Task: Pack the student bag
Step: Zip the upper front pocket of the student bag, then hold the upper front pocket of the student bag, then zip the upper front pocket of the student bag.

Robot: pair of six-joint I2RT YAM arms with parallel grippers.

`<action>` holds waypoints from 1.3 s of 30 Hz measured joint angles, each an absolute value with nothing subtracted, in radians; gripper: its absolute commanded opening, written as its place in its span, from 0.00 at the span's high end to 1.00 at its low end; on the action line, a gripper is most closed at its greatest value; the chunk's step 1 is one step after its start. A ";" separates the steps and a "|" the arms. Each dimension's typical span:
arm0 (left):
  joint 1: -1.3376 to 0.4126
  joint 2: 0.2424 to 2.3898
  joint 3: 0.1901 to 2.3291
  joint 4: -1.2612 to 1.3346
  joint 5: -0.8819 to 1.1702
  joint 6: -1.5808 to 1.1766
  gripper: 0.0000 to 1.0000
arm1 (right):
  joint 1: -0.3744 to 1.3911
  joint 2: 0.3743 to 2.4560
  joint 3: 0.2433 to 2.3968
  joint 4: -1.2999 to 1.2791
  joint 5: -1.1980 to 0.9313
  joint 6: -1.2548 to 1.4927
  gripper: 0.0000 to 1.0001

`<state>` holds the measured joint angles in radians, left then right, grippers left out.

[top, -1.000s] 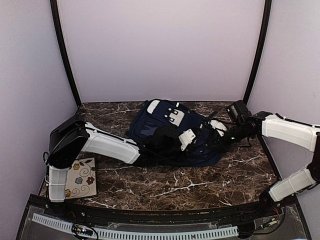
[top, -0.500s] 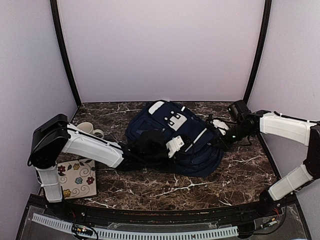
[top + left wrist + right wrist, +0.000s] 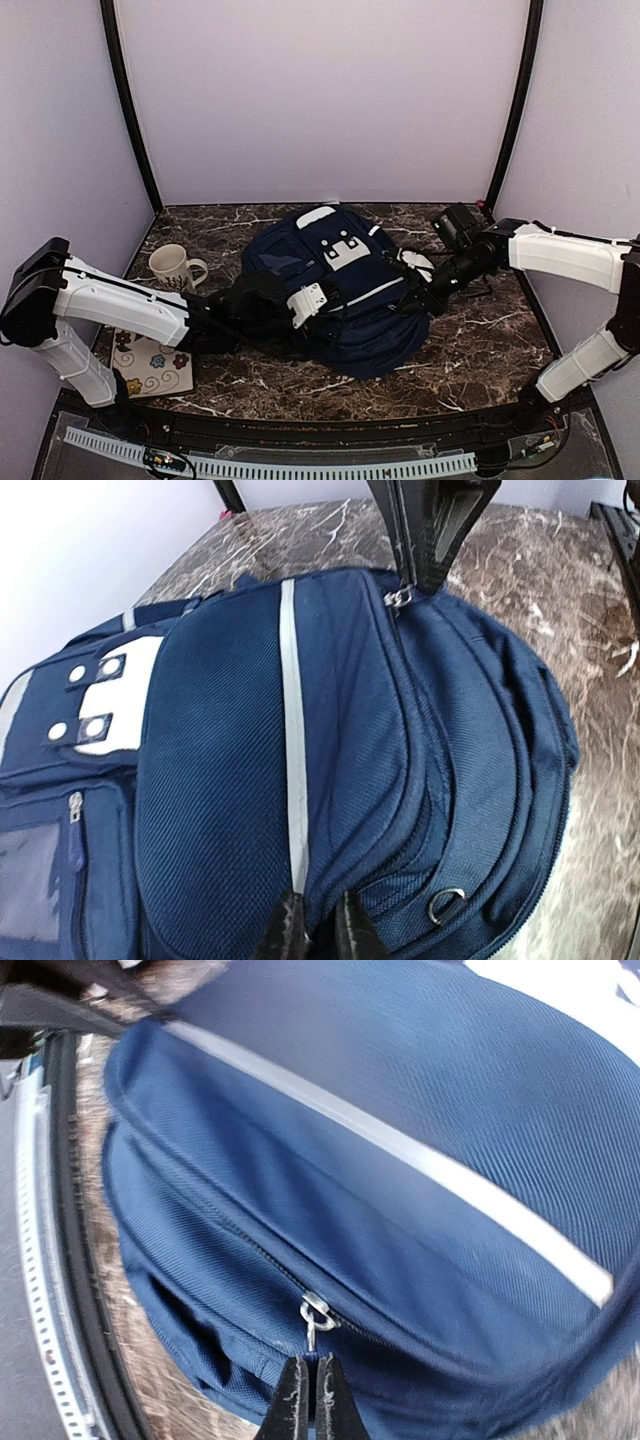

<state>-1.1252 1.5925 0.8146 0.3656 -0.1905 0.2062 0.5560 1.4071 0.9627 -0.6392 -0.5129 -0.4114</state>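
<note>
The student bag [image 3: 345,300] is a navy backpack with thin white stripes and a studded white patch, lying flat in the middle of the table. My left gripper [image 3: 330,302] is shut on a fold of the bag's fabric beside a white stripe, as the left wrist view [image 3: 318,930] shows. My right gripper [image 3: 418,303] is at the bag's right edge. In the right wrist view it [image 3: 310,1385] is shut on the blue pull tab of a metal zipper slider [image 3: 316,1312]. The zipper looks closed on both sides of the slider. The right gripper also shows in the left wrist view [image 3: 430,550].
A cream mug [image 3: 172,266] stands at the left, behind my left arm. A flowered pad [image 3: 155,365] lies at the near left corner. Black frame posts and pale walls close in the table on three sides.
The bag has slid left and toward the near edge. My left arm drew back to the left while holding it, uncovering the mug. My right gripper followed leftward on the zipper.
</note>
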 measured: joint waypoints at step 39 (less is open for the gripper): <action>-1.207 1.762 0.993 0.297 -0.273 0.213 1.00 | 0.633 1.494 1.026 -0.678 -0.493 -0.465 1.00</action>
<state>-1.2072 1.7622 0.9928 0.2966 -0.2733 0.2127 0.6327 1.4940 1.0264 -0.6785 -0.4934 -0.4652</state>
